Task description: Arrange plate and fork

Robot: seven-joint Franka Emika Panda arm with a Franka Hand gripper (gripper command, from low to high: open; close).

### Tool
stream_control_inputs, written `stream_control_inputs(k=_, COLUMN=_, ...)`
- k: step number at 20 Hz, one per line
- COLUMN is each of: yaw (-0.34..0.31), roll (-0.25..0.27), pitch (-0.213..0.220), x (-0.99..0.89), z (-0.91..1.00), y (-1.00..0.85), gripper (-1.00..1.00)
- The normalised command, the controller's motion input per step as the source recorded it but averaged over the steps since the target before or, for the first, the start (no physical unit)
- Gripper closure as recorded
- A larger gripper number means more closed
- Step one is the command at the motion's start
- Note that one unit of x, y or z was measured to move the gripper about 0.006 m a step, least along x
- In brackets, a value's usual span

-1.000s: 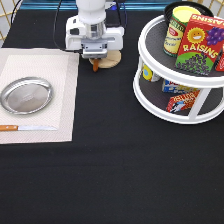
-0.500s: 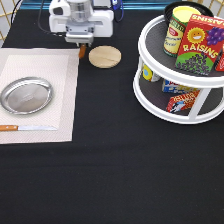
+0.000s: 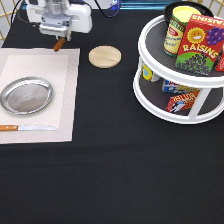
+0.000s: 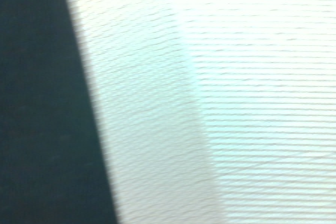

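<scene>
The shiny silver plate lies on the left part of the white placemat. My gripper hangs over the placemat's far edge, at the exterior view's top left. It is shut on the fork, whose orange-brown handle sticks out below the fingers, lifted above the mat. The fork's tines are hidden. The wrist view shows only the ribbed placemat and the black tabletop.
A knife with an orange handle lies on the placemat below the plate. A round wooden coaster lies right of the mat. A white two-tier turntable rack with cans and boxes stands at the right.
My gripper has moved left from over the wooden coaster to over the placemat's far edge, carrying the fork with it. The coaster now lies uncovered.
</scene>
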Motion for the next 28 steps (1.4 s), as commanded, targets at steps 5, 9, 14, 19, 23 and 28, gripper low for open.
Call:
stream_control_inputs(k=5, yaw=-0.145, roll=0.061, pitch=0.002, x=0.00, z=0.00, y=-0.58, gripper=1.00)
stream_control_inputs(k=9, yaw=-0.250, roll=0.036, pitch=0.002, x=0.00, z=-0.03, y=-0.29, gripper=1.00)
stream_control_inputs(k=14, yaw=-0.362, roll=0.033, pitch=0.000, x=-0.05, z=-0.19, y=-0.02, gripper=1.00)
stream_control_inputs(k=19, yaw=-0.374, roll=0.042, pitch=0.000, x=-0.04, z=-0.17, y=0.00, gripper=1.00)
stream_control_inputs(k=23, yaw=-0.373, roll=0.034, pitch=0.002, x=-0.02, z=-0.11, y=0.00, gripper=1.00)
stream_control_inputs(k=28, yaw=-0.304, roll=0.009, pitch=0.018, x=0.22, z=0.00, y=-0.01, gripper=1.00)
